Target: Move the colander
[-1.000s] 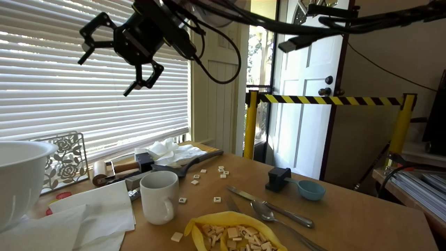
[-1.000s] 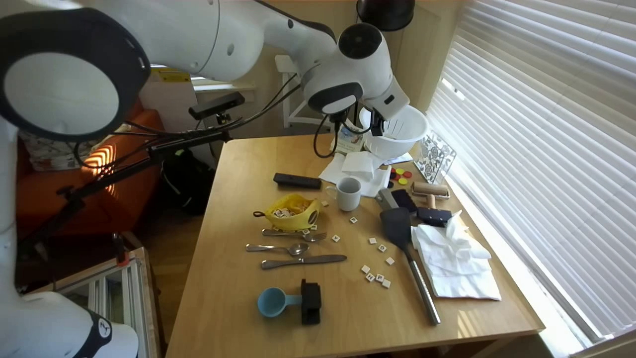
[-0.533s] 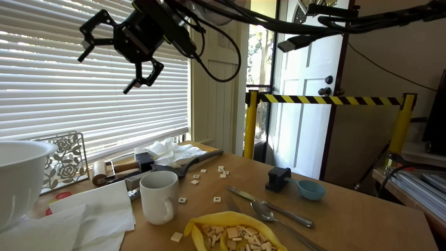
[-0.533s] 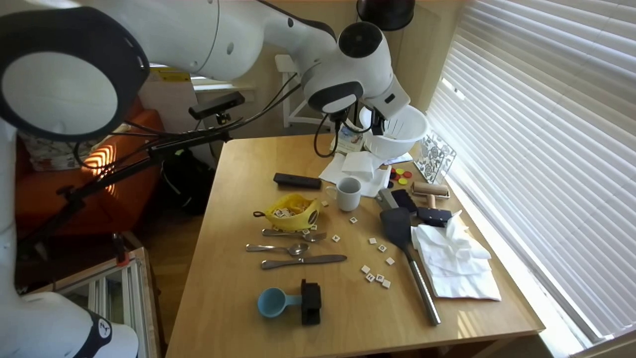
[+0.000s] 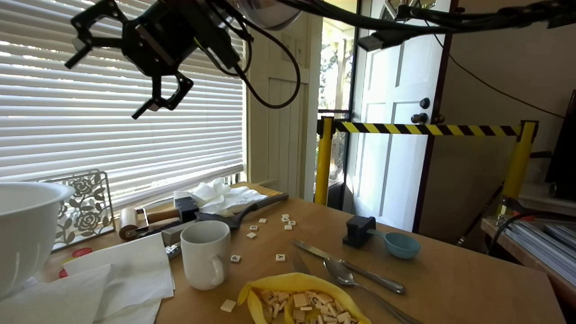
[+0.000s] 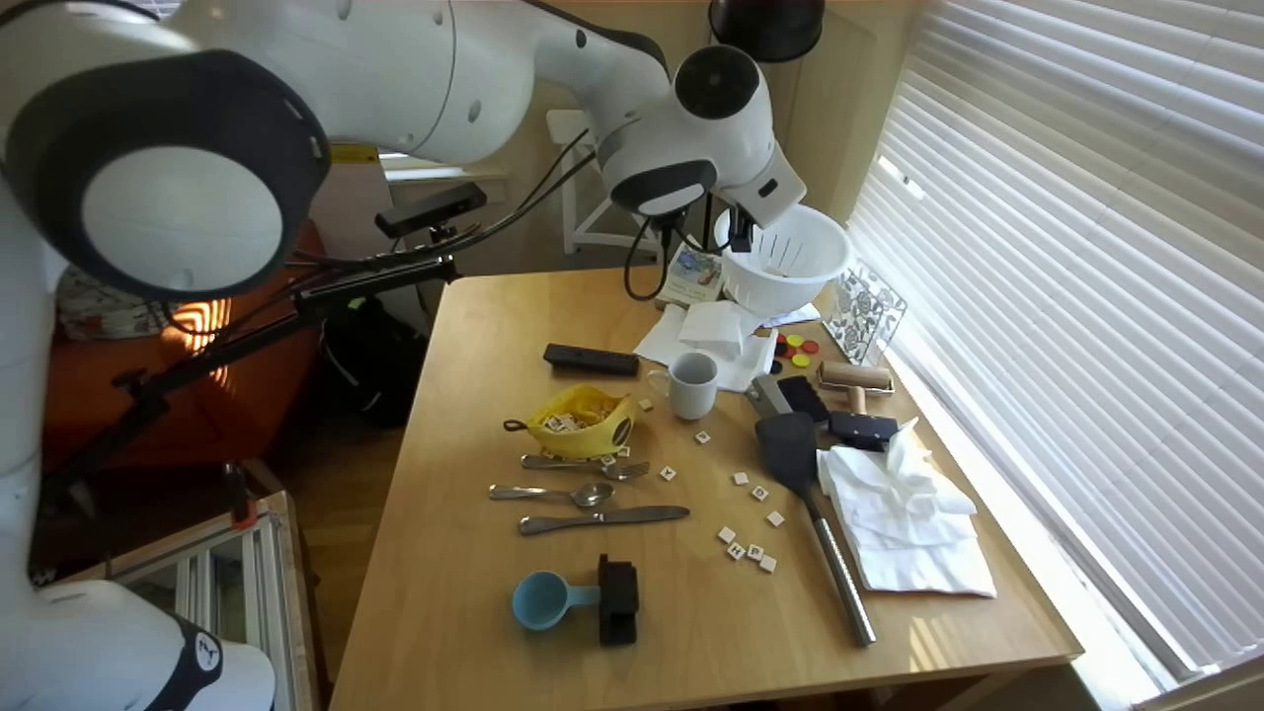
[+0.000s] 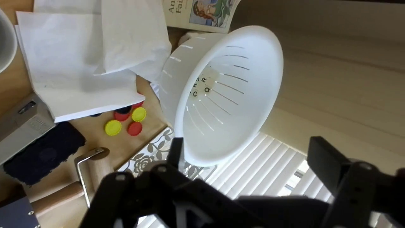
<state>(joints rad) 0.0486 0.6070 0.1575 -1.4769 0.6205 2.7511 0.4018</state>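
Colander [image 6: 795,259], large white plastic bowl with slit sides and wide rolled rim, stands upright at a window-side corner of the pale wooden table [image 6: 533,308]. Black two-fingered gripper [image 5: 101,91] hangs well above table height, fingers spread wide, nothing between them, no contact visible. Step in hand, I judge: lining up on the rim; the grasp not yet made. Wrist view shows cream letter tiles [image 7: 204,83] in the bowl's bottom. Main risk: a finger coming down on the rolled rim rather than straddling it, shoving or tipping what is probably a light bowl and spilling the tiles. Gripped at one side only, it may also sag and tilt. White paper sheets [image 7: 72,60] lie by the base; can't tell whether any edge runs beneath; if so, they could drag. Edges: grey floral openwork panel [image 6: 865,312] just beside it toward the window, white slatted blinds [image 6: 1076,296] beyond, book with illustrated cover [image 7: 201,14] close on the opposite flank, beige wall [image 6: 851,109] behind. Tight there; straight lift looks safer than a sideways pull. Room: bare wood between the black oblong item [image 6: 591,359] and the table's edge at that end, though the book sits on the way; white ceramic mug [image 6: 693,385] near the sheets narrows the other route.
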